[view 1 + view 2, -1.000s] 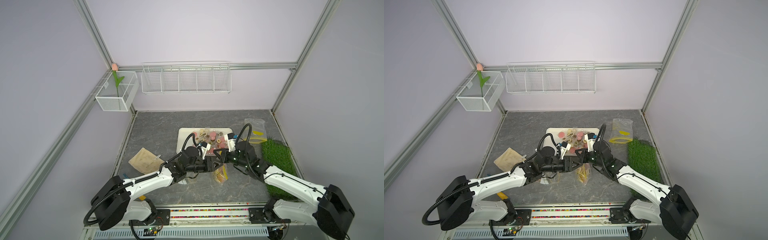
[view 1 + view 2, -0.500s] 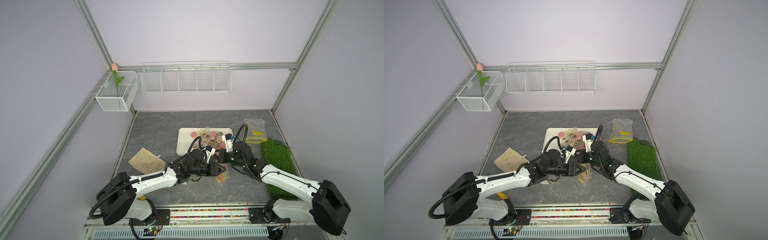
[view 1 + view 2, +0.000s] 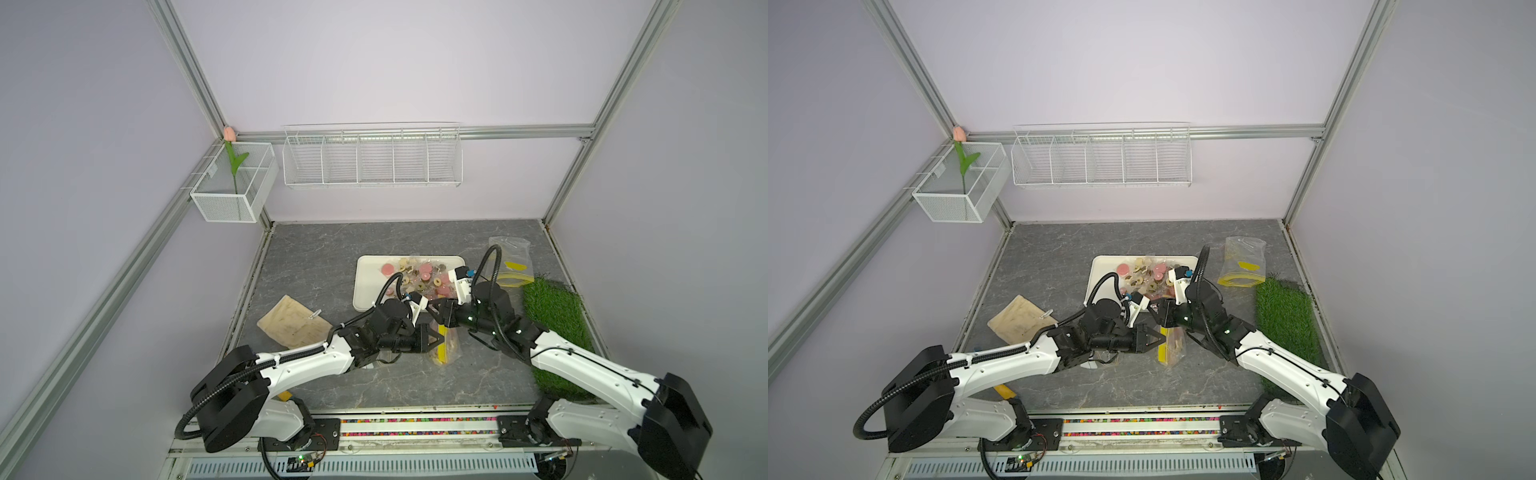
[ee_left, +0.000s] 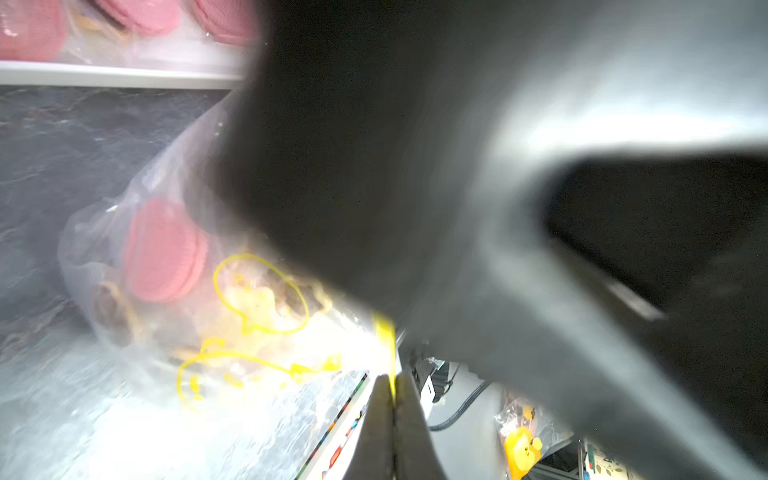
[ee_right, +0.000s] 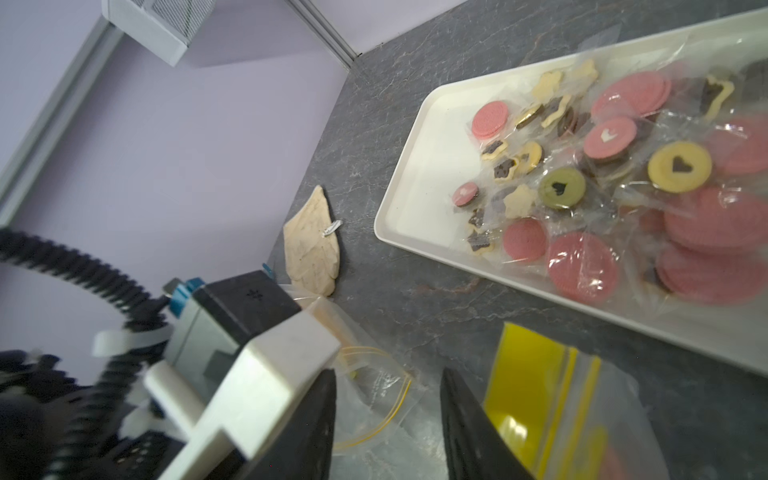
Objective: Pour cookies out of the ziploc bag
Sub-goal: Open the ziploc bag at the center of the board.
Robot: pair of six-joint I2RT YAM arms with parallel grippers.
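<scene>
The ziploc bag (image 3: 445, 347) (image 3: 1172, 345), clear with a yellow zip strip, hangs from my left gripper above the grey table in front of the tray, and a pink cookie (image 4: 164, 251) shows inside it. My left gripper (image 4: 392, 384) (image 3: 436, 337) is shut on the bag's yellow strip. My right gripper (image 5: 388, 415) (image 3: 435, 311) is open just above and behind the bag; the yellow strip (image 5: 536, 374) lies beside one finger, untouched. Several cookies (image 3: 419, 274) (image 5: 602, 166), pink, beige and dark, some wrapped, lie on the white tray (image 3: 365, 286) (image 5: 415, 199).
A second clear bag (image 3: 510, 259) with yellow marks lies at the back right beside a green grass mat (image 3: 557, 324). A beige sheet (image 3: 291, 322) lies at the left. Wire baskets (image 3: 372, 158) hang on the back wall. Thin clear plastic with yellow lines (image 5: 374, 390) lies under the right fingers.
The bag stayed held up above the table. My left gripper shut on its yellow strip, and my right gripper opened and let go of it.
</scene>
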